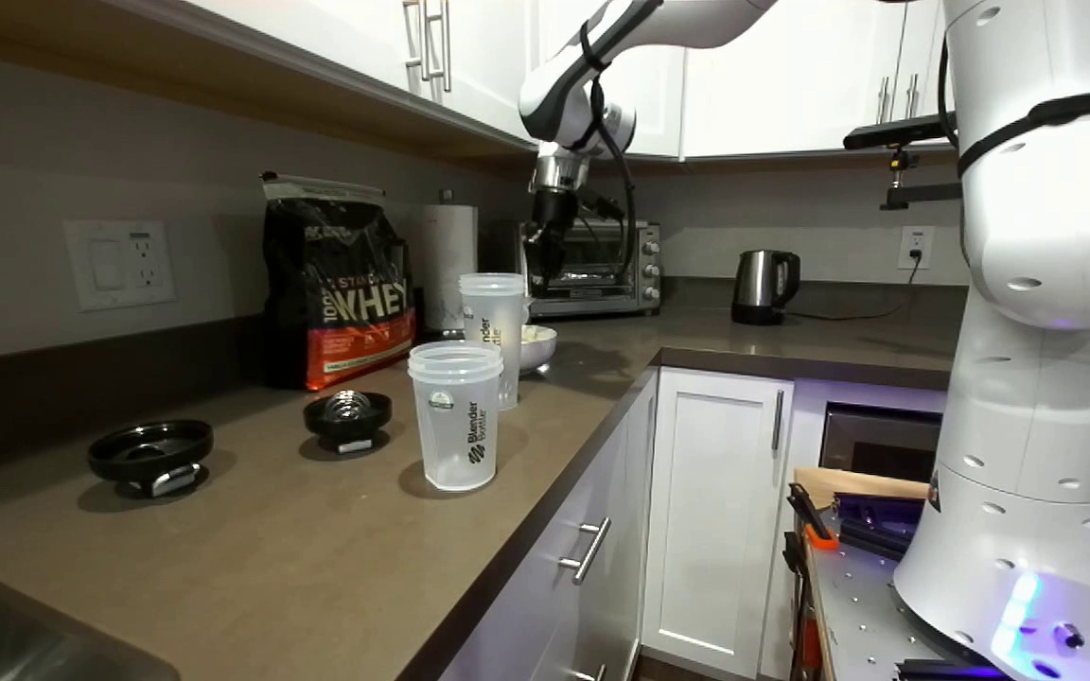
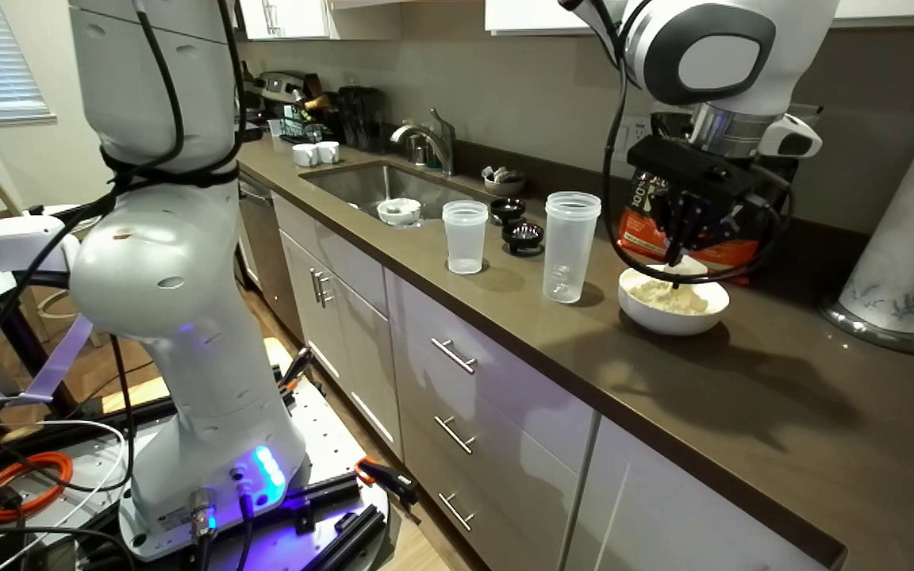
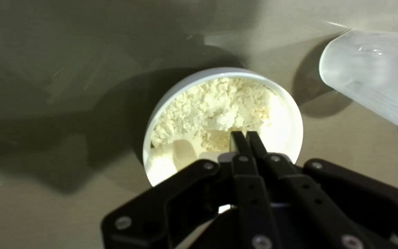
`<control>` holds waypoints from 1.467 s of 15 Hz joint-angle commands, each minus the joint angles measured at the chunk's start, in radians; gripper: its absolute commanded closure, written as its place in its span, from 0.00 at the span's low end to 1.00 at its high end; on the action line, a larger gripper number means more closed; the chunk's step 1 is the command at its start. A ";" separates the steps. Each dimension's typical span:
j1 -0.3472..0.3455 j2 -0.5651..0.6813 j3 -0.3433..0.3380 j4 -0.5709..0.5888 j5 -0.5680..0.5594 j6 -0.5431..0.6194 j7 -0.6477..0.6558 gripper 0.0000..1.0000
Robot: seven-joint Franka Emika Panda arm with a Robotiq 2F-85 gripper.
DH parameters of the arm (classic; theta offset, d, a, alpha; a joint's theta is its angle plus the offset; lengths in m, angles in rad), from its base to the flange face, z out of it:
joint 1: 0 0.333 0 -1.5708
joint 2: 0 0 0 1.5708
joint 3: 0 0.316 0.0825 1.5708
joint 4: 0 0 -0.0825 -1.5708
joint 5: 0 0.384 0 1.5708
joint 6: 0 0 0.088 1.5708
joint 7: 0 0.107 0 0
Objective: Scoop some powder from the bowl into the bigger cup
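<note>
Powder [image 3: 219, 107], pale yellow and clumpy, lies in the round white bowl [image 2: 671, 323], back from the brown countertop's [image 2: 889, 448] front edge — probably light, easily spilled. Your black two-fingered gripper [image 3: 245, 134] is pinched narrow, holding a white scoop — scoop from the thickest clumps.

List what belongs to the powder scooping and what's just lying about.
For the job:
hand
white scoop
white bowl
powder inside it
taller frosted cup

Apparently just lying about:
shorter frosted cup
black lids
whey bag
paper towels
kettle
toaster oven
</note>
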 commanded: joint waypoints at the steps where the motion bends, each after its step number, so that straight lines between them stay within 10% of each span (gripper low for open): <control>1: -0.005 -0.065 -0.002 -0.022 0.025 -0.070 -0.020 0.99; 22: 0.075 -0.306 -0.057 -0.082 0.017 -0.201 -0.003 0.99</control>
